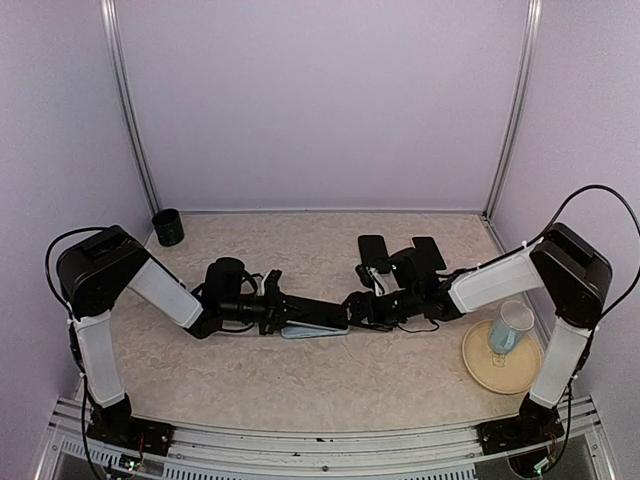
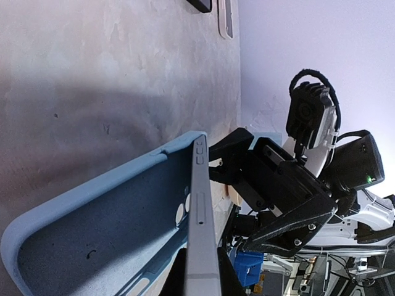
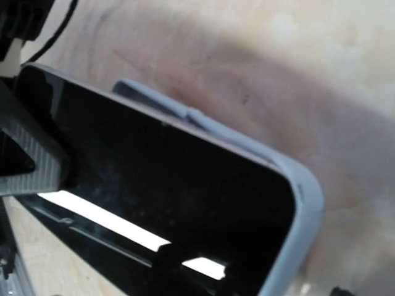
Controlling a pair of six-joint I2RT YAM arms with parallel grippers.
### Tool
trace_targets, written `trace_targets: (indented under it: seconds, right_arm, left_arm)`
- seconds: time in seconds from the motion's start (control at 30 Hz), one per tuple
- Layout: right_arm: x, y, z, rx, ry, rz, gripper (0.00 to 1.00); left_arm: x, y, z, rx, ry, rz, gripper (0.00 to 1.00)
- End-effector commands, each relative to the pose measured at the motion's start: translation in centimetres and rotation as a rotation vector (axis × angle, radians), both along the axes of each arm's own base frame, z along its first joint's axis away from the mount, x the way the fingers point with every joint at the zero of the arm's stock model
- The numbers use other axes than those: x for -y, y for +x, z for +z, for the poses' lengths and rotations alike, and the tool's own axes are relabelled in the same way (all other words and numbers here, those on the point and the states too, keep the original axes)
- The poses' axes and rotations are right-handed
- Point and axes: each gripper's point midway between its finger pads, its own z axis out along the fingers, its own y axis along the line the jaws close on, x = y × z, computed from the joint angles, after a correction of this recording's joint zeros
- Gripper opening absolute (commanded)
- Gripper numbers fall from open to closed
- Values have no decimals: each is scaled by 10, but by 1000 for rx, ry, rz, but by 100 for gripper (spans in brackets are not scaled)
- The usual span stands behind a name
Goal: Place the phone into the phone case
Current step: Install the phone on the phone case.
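Mottled beige table (image 1: pixel 300 250), enclosed by pale lilac walls (image 1: pixel 320 100). The left gripper (image 1: pixel 290 318) is clamped on the phone — mid-table, toward the near edge. The right gripper (image 1: pixel 352 310) is open by the phone (image 3: pixel 154 197), its screen lying partly within the case rim.

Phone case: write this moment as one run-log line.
left gripper: holds phone | right gripper: open | phone: tilted against phone case rim, not seated

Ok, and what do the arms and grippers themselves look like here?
Both the left arm and right arm have black joint housings and white-sleeved links. A black cable loops from each shoulder. The left gripper and right gripper are black, with angular fingers.
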Motion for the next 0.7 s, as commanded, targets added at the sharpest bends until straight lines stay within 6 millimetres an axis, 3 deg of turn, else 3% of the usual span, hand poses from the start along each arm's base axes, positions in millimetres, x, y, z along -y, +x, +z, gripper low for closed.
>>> trace_targets:
  seconds: [0.0,0.67]
  right_arm:
    - [-6,-4,2,-21,69,20,91]
    - [-28,-13,42,-74,279,79,86]
  left_arm:
    - [6,-1,44,111,-115,-33,0]
    - [13,-17,67,191,-171,-88,0]
